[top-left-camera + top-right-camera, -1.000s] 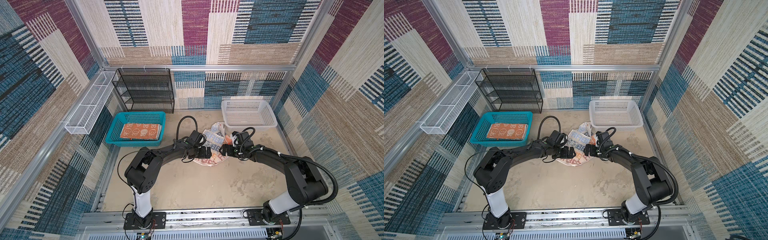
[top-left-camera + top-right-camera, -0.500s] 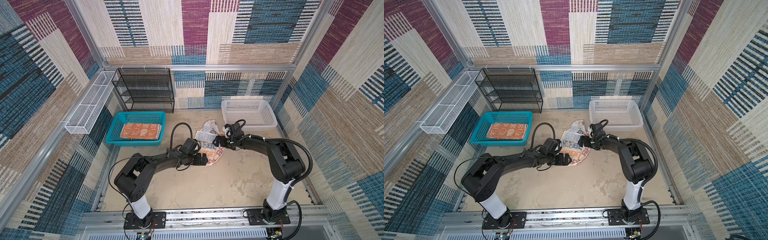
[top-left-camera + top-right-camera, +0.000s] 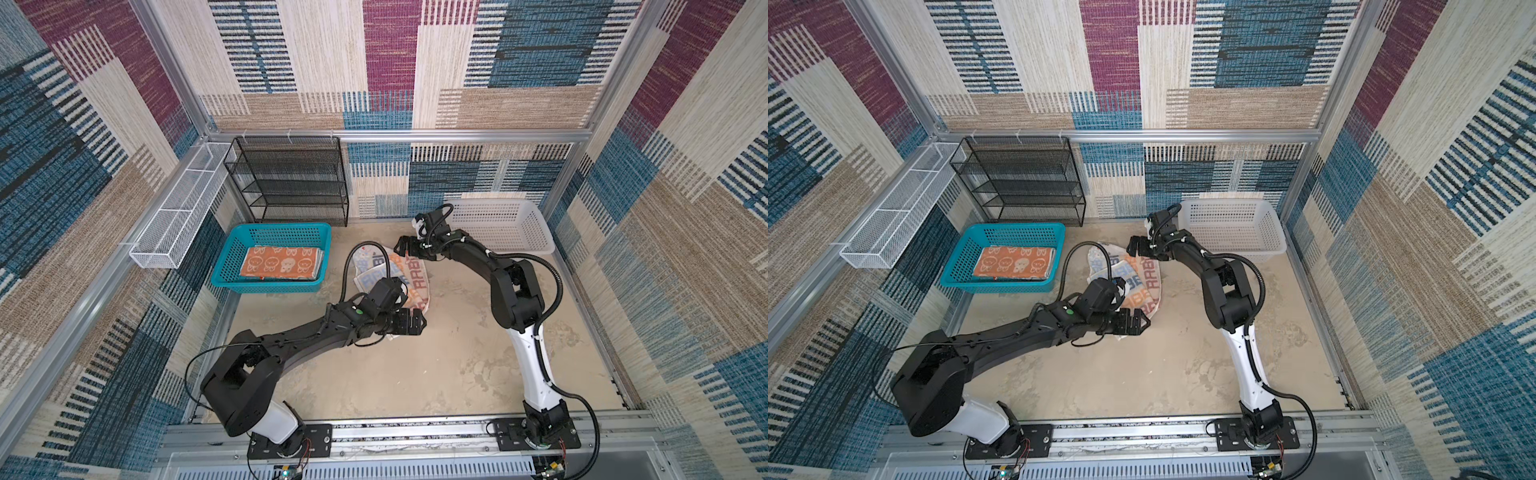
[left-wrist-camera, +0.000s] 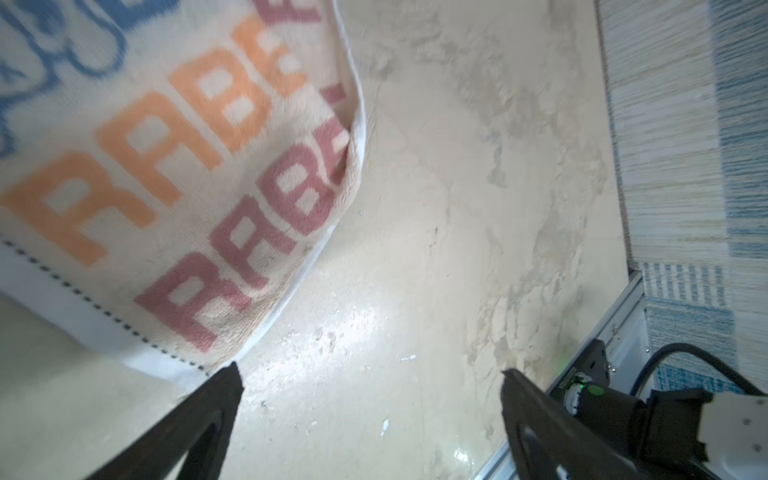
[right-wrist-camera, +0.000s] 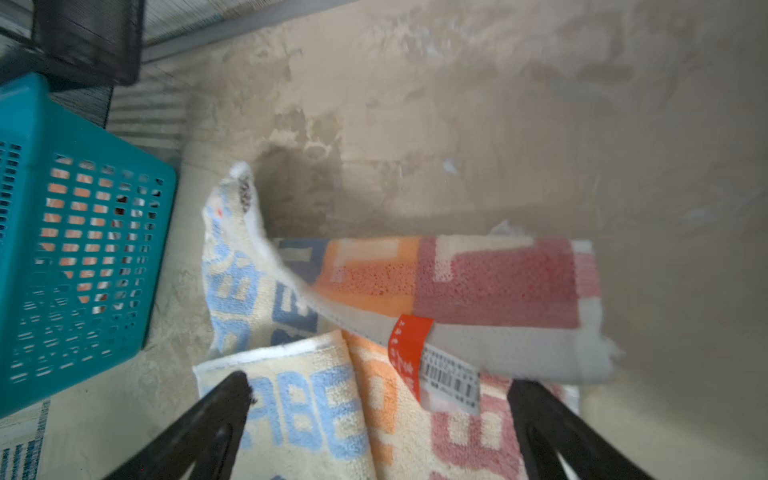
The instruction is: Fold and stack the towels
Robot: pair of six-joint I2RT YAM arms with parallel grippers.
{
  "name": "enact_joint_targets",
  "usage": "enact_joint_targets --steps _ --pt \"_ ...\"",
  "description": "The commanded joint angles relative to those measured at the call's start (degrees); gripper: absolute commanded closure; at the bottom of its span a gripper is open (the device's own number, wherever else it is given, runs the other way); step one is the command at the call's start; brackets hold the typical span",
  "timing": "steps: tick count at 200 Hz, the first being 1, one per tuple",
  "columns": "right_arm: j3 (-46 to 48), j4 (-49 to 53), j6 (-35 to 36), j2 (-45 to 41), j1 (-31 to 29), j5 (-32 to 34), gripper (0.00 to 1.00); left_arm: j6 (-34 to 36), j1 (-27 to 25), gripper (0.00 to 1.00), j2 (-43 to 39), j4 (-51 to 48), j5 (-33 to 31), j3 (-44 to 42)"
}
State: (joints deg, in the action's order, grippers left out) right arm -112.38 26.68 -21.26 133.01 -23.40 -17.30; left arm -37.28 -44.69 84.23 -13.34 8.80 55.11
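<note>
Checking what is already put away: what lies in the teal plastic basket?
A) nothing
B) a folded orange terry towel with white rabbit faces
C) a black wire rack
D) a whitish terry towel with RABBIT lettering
B: the folded orange terry towel with white rabbit faces lies in the teal plastic basket; the whitish RABBIT-lettered towel lies on the table.

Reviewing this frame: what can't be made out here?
Both top views: the left arm covers the near part of the RABBIT towel.
Both top views: anything under the orange towel in the teal basket is hidden by it.
Right wrist view: print on the towel's tag is blurred.
Left wrist view: a blue print is blurred and cut by the frame edge.
</note>
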Motion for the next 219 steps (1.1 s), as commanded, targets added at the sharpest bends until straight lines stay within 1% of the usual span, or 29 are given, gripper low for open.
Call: enact_joint_targets --steps 1,21,32,45,69,90,100,124,141,163,177,195,207,219 --pt "4.18 1.86 1.36 -6.8 0.1 2.2 0.01 4.49 1.3 0.0 -4.16 -7.14 -7.68 0.46" --pt "17.52 -3.51 -0.02 -16.35 -0.19 1.06 0.01 6.53 3.97 0.0 -5.53 -9.3 -8.44 0.29" --pt "26.37 -7.39 -1.38 -21.48 -1.19 -0.22 0.01 6.94 5.11 0.0 -5.65 -9.57 -8.64 -0.11" --pt "33.78 -10.5 -3.08 -25.95 -3.02 -1.53 0.01 6.98 6.54 0.0 -5.73 -8.97 -7.99 -0.82" --pt "42.27 -14.08 -5.16 -30.05 -6.64 -3.4 0.01 7.4 8.11 0.0 -5.58 -8.45 -7.4 -1.31" --pt "47.8 -17.56 -6.86 -31.49 -7.63 -5.14 0.01 7.42 9.03 0.0 -6.11 -8.52 -6.87 -1.79" --pt "49.06 -18.4 -6.73 -31.01 -7.64 -5.72 0.01 7.3 9.35 0.0 -6.63 -8.46 -6.74 -2.22" --pt "49.54 -17.71 -4.5 -27.63 -7.02 -4.63 0.01 6.99 9.87 0.0 -7.89 -8.57 -6.43 -3.04" --pt "49.86 -17.46 -3.22 -25.17 -4.72 -4.33 0.01 7.21 9.88 0.0 -8.44 -9.2 -6.59 -3.15" --pt "50.5 -16.75 -0.9 -24.24 -0.82 -2.55 0.01 7.3 9.97 0.0 -8.72 -9.77 -6.51 -3.4" --pt "49.88 -14.81 1.39 -23.48 1.84 -0.57 0.01 7.41 9.97 0.0 -8.49 -9.85 -6.34 -3.54" --pt "47.74 -11.4 5.35 -22.41 4.34 3.82 0.01 7.4 10.05 0.0 -7.52 -9.46 -5.95 -3.45" --pt "46.15 -9.35 7.37 -22.39 5.35 5.31 0.01 7.44 10.06 0.0 -6.23 -9.22 -5.53 -2.9" --pt "45.42 -8.8 7.74 -23.94 5.56 6.05 0.01 7.46 10.06 0.0 -4.87 -8.8 -5.21 -2.21"
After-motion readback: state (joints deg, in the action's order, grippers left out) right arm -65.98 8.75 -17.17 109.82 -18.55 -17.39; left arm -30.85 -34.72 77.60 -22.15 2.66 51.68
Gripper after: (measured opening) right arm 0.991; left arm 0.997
